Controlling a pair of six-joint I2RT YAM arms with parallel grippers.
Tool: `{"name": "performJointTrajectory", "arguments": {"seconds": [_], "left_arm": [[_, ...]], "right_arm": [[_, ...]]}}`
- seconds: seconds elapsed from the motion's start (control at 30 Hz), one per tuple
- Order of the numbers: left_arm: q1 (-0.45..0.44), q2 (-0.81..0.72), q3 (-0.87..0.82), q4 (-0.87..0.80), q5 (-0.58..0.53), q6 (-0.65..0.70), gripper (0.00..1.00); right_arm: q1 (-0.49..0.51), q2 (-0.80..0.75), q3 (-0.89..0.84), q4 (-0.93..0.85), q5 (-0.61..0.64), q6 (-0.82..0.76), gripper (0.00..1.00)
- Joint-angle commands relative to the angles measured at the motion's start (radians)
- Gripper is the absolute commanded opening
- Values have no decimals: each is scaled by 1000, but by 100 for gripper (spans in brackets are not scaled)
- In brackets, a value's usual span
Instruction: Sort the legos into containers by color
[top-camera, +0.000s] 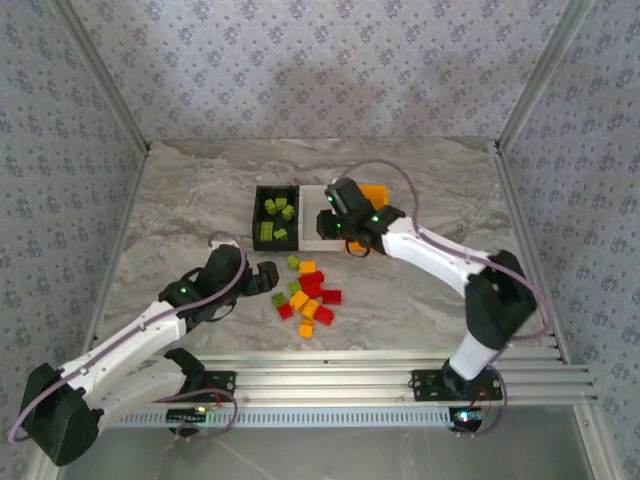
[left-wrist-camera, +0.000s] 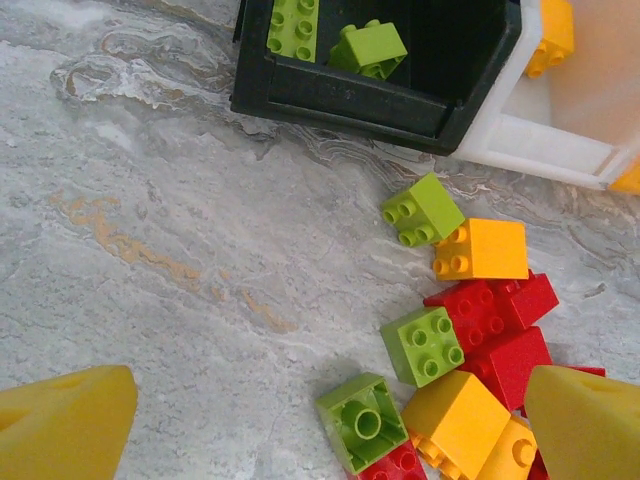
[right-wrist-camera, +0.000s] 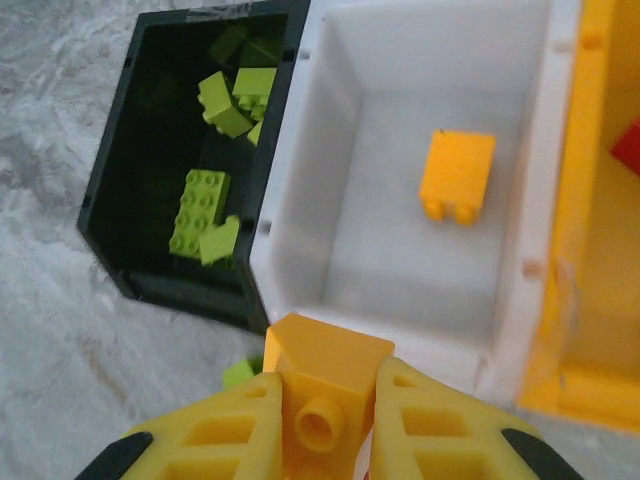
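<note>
From above, three joined bins, black (top-camera: 275, 217), white (top-camera: 318, 226) and orange (top-camera: 374, 192), sit mid-table (top-camera: 180, 200) between papered walls (top-camera: 300, 60), with about a dozen loose bricks (top-camera: 308, 295) in front and open marble all round. The left wrist view shows the left claw (left-wrist-camera: 325, 415) spread wide beside three green, three yellow and several red bricks. In the right wrist view the right claw (right-wrist-camera: 325, 405) pinches one yellow brick (right-wrist-camera: 325, 375) at the white bin's near rim; another lies inside.

The tabletop (left-wrist-camera: 150, 250) looks to me like smooth grey marble with a faint sheen. The bricks (left-wrist-camera: 425, 345) are glossy hard plastic, as is the orange brick (right-wrist-camera: 325, 385). I read the black bin (left-wrist-camera: 340, 95) as matt plastic, the white bin (right-wrist-camera: 400, 250) satiny, the right gripper's fingers (right-wrist-camera: 225, 435) matt yellow plastic.
</note>
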Motion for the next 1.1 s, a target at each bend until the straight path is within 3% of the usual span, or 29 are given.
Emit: {"name": "performJointTrajectory", "arguments": {"seconds": [0.0, 0.13, 0.27, 0.37, 0.7, 0.9, 1.07], "left_arm": [[-1, -47, -7, -59, 4, -11, 99], [-1, -73, -16, -91, 7, -9, 99], [-1, -84, -23, -107, 10, -9, 99], [-1, -84, -20, -111, 15, -5, 99], [-17, 11, -1, -65, 108, 33, 99], [-91, 159, -4, -15, 144, 28, 88], [-100, 251, -28, 67, 157, 9, 84]], "right_arm": [[-22, 131, 116, -76, 14, -85, 22], [-32, 276, 249, -137, 56, -106, 26], [-40, 325, 333, -153, 70, -110, 54], [-40, 275, 327, -119, 85, -110, 64], [-10, -90, -38, 29, 67, -51, 68], [8, -248, -270, 42, 80, -4, 68], [8, -335, -384, 60, 91, 34, 68]]}}
